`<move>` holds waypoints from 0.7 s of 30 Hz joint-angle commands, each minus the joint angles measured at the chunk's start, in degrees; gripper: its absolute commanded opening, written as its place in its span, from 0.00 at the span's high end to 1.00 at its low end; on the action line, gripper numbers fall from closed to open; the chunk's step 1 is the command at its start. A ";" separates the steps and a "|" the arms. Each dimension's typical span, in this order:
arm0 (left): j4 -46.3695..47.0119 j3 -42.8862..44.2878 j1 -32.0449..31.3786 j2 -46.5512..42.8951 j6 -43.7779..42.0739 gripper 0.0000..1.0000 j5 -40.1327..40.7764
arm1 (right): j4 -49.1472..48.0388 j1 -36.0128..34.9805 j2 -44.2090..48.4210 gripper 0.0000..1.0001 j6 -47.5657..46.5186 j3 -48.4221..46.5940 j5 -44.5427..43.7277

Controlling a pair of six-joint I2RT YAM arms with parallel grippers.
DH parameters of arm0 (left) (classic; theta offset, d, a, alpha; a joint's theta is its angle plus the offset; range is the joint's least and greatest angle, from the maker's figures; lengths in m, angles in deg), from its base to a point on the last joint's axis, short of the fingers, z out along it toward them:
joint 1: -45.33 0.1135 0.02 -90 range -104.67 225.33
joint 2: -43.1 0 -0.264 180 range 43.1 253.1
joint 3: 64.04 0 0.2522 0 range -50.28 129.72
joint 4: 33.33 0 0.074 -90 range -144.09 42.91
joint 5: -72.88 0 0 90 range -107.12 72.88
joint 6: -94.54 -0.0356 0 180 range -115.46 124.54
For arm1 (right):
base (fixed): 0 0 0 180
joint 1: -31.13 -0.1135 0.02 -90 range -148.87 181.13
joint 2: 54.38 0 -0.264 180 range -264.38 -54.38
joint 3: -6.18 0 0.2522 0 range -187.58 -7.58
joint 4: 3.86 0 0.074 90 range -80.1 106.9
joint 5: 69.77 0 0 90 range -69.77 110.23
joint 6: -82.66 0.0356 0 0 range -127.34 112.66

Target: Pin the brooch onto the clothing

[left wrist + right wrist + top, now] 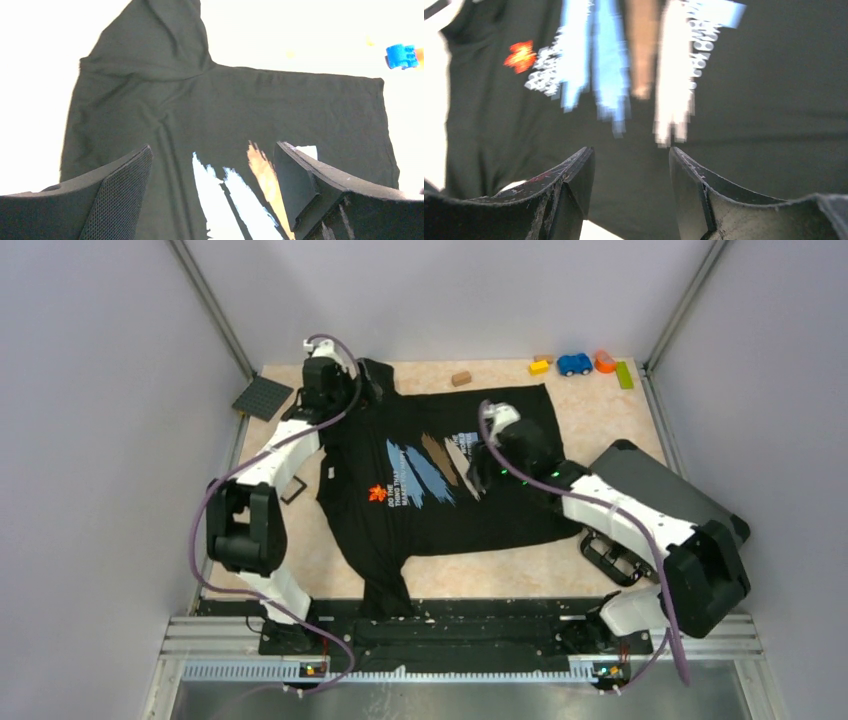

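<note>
A robotics lab test cell: grey wall panels [90,440] and metal corner posts [213,310] enclose a beige tabletop [600,410], with the left arm [265,468] and right arm [620,512] bolted to an aluminium rail [450,671] along the bottom.

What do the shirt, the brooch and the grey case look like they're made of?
Shirt: probably soft knit cotton or a blend, matte; it lies limp, with folds at the sleeve.
Brooch: too small to tell; bright orange-red, perhaps enamel or plastic.
Case: seems to be hard moulded plastic, dull grey, with rounded corners and a flat, rigid top.
</note>
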 commanded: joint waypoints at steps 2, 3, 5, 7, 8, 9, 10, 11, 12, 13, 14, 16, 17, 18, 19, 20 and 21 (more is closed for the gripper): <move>9.01 -11.33 0.31 -13.58 -1.45 0.06 11.34 | 0.31 15.58 7.34 0.41 -1.51 3.91 3.73; 9.41 -13.07 0.33 -16.05 -1.78 0.06 12.78 | 0.92 18.91 8.88 0.40 -1.43 4.38 4.34; 8.77 -15.95 0.31 -21.34 -2.57 0.05 16.50 | 2.05 25.16 11.92 0.40 -0.84 5.10 5.19; 7.10 -18.30 0.31 -25.95 -3.32 0.05 19.40 | 2.70 30.00 15.94 0.40 -0.16 5.60 4.55; 6.84 -19.71 0.31 -28.55 -3.77 0.05 20.44 | 3.04 31.24 17.70 0.39 -0.18 5.65 2.69; 6.81 -21.32 0.31 -31.13 -4.30 0.05 21.43 | 3.45 31.55 19.49 0.39 -0.75 5.49 -0.70; 6.91 -22.73 0.23 -33.79 -5.13 0.05 22.32 | 3.76 31.61 20.91 0.38 -1.04 5.28 -3.40; 6.88 -24.05 0.24 -36.14 -6.04 0.05 22.94 | 3.60 31.60 22.56 0.38 -1.20 5.15 -5.82; 6.15 -24.89 0.22 -38.68 -6.85 0.05 23.39 | 3.16 31.63 24.30 0.38 -1.21 5.12 -7.44; 4.55 -25.54 0.22 -40.95 -7.54 0.05 23.80 | 2.03 31.61 25.84 0.38 -1.39 5.37 -8.47; 2.73 -25.85 0.22 -43.08 -8.04 0.05 24.11 | 0.75 31.62 27.57 0.38 -1.62 5.92 -9.28; 1.14 -27.41 0.07 -47.21 -9.32 0.05 24.19 | -1.93 31.63 30.77 0.38 -2.33 7.46 -10.72; 0.79 -28.54 -0.07 -49.50 -9.79 0.05 24.27 | -3.24 31.57 32.25 0.38 -2.83 8.01 -11.62; 0.70 -29.87 -0.17 -51.70 -10.13 0.05 24.43 | -4.54 31.54 33.48 0.38 -3.15 9.13 -12.40; 0.69 -31.59 -0.21 -53.79 -10.34 0.05 24.73 | -5.82 31.51 34.86 0.38 -3.40 10.49 -13.11; 0.80 -33.38 -0.22 -55.97 -10.44 0.05 25.24 | -7.07 31.46 36.18 0.38 -3.44 12.38 -13.71; 1.04 -35.16 -0.22 -57.89 -10.67 0.05 25.85 | -8.37 31.52 37.42 0.38 -3.39 13.90 -14.14</move>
